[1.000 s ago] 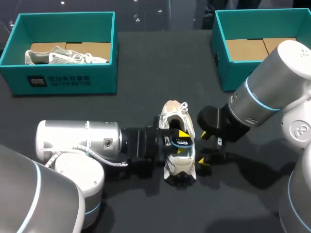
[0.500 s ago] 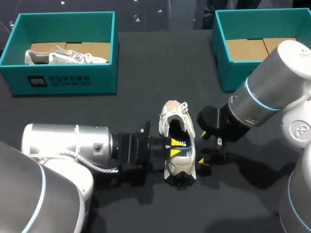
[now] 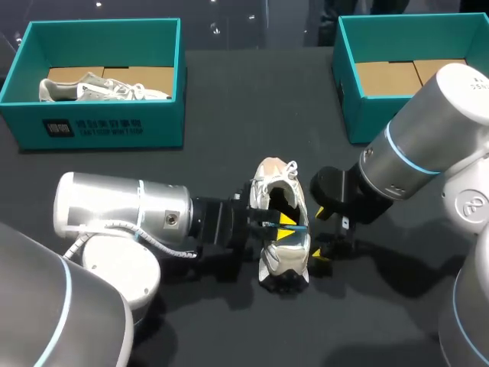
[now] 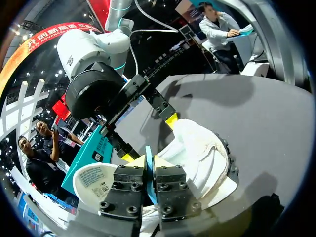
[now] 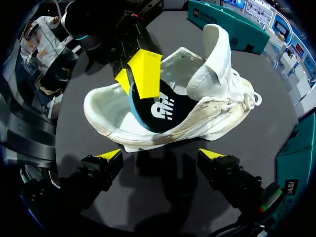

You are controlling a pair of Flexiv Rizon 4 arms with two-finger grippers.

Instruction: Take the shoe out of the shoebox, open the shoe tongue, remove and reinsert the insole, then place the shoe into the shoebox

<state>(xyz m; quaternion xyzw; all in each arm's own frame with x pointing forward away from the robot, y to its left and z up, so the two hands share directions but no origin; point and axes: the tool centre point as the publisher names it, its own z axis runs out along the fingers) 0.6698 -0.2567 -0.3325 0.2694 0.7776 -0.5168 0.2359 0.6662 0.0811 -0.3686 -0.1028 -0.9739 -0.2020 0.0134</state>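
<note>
A white sneaker (image 3: 284, 260) lies on the dark table's middle, toe pointing away from me. In the right wrist view its tongue (image 5: 217, 47) stands folded up and open. My left gripper (image 3: 289, 227) reaches into the shoe's opening from the left and is shut on the edge of the dark blue insole (image 4: 148, 154), which sits partly lifted inside the sneaker (image 4: 202, 153). The insole's black printed face (image 5: 160, 111) shows beside the left gripper (image 5: 134, 78). My right gripper (image 5: 162, 155) stands open just off the sneaker's right side (image 5: 212, 98), touching nothing.
A teal shoebox (image 3: 99, 126) at the back left holds another pale shoe (image 3: 99, 90). A second teal shoebox (image 3: 348, 84) at the back right shows only its cardboard floor. My right arm's thick links cover the table's right side.
My left gripper narrowed onto the insole; the left arm drew back to the left, then came forward to the shoe again. The right arm and the sneaker stayed put.
</note>
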